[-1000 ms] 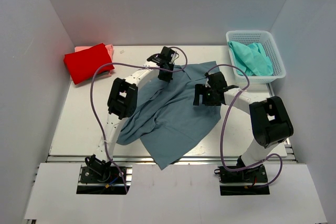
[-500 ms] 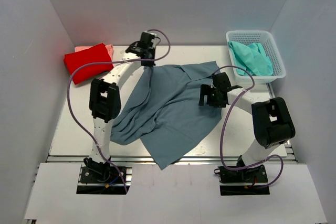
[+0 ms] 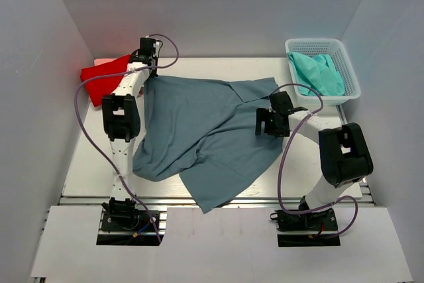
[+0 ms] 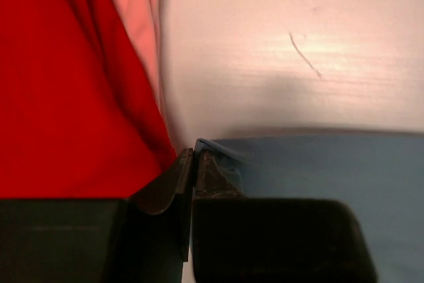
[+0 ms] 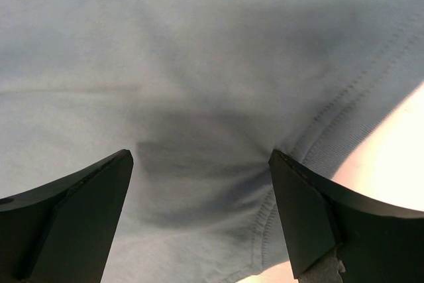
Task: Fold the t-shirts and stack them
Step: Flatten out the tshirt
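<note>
The blue-grey t-shirt (image 3: 199,130) lies spread across the middle of the table. My left gripper (image 3: 147,64) is at its far left corner, shut on the shirt's edge (image 4: 218,154), right beside the folded red t-shirt (image 3: 103,79) that lies on a pink one (image 3: 106,61). The red (image 4: 66,84) and pink (image 4: 142,24) shirts fill the left of the left wrist view. My right gripper (image 3: 273,124) is open, fingers over the cloth just inside the shirt's hemmed right edge (image 5: 318,137). A teal t-shirt (image 3: 317,74) lies in the basket.
A white mesh basket (image 3: 344,54) stands at the back right corner. White walls enclose the table on three sides. Bare tabletop (image 3: 93,157) shows at the left, and also in the left wrist view (image 4: 285,38). Purple cables loop over both arms.
My left gripper has pulled the shirt's corner left and back toward the red shirt, spreading the cloth out. My right gripper has stayed at the shirt's right edge.
</note>
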Controlling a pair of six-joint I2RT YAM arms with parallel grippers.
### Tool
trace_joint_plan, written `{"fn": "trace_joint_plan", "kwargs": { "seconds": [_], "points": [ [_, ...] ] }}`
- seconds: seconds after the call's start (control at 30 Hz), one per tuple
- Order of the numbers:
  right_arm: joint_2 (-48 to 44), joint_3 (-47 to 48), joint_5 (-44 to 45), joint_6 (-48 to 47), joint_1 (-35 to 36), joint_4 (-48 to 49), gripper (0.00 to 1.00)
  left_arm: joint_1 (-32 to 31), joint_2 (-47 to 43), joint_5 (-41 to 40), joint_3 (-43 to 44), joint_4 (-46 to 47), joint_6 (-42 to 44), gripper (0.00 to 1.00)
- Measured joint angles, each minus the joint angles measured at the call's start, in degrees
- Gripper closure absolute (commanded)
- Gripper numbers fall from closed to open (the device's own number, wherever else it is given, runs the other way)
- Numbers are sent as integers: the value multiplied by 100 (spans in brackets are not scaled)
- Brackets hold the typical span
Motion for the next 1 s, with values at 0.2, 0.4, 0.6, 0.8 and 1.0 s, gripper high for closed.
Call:
{"fn": "trace_joint_plan", "kwargs": {
  "seconds": [0.2, 0.4, 0.6, 0.8, 1.0],
  "points": [
    [31, 107, 232, -68, -127, -173, 10, 87, 719, -284, 702, 269, 245, 100],
    [179, 520, 282, -208, -186, -195, 10, 94, 776, -101, 782, 730, 269, 0],
    [-168, 417, -57, -326, -144, -105, 10, 42, 494, 680, 581, 951, 81, 0],
    [-863, -291, -1198, -149, 37, 348, 10, -87, -295, 1971, -39, 721, -275, 0],
    [-503, -649, -1427, 387, 94, 485, 10, -367, -1379, 2522, -1467, 715, -667, 0]
  ]
}}
